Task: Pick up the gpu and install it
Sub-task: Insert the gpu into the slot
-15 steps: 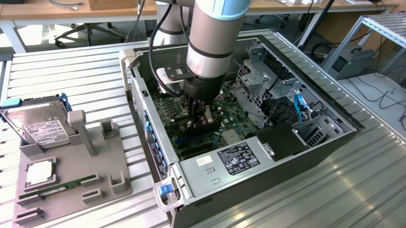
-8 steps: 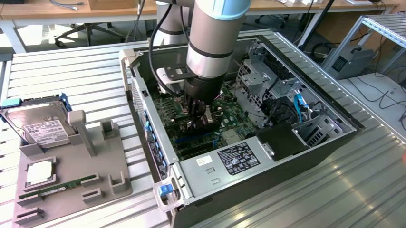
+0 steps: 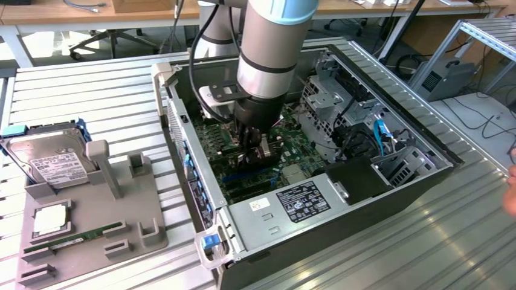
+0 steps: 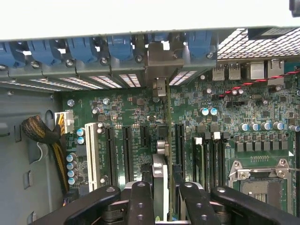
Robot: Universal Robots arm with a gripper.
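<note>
The gpu (image 4: 161, 180) stands on edge between my fingertips. It runs as a thin dark line over the green motherboard (image 4: 122, 112) to its silvery-beige bracket (image 4: 158, 61) at the case's rear slot openings. My gripper (image 4: 161, 201) is shut on it, one black finger on each face. In the exterior view the gripper (image 3: 253, 150) reaches down into the open computer case (image 3: 181, 121), with the dark gpu (image 3: 248, 159) low over the board. Whether the card's edge sits in a slot is hidden.
Black expansion slots (image 4: 126, 150) and a white slot (image 4: 91, 152) lie beside the card, with a CPU socket (image 4: 258, 183) further off. Outside the case, a grey fixture (image 3: 121, 229) holds a hard drive (image 3: 48, 160) and a RAM stick (image 3: 77, 237). A hand (image 3: 509, 187) shows at the exterior view's right edge.
</note>
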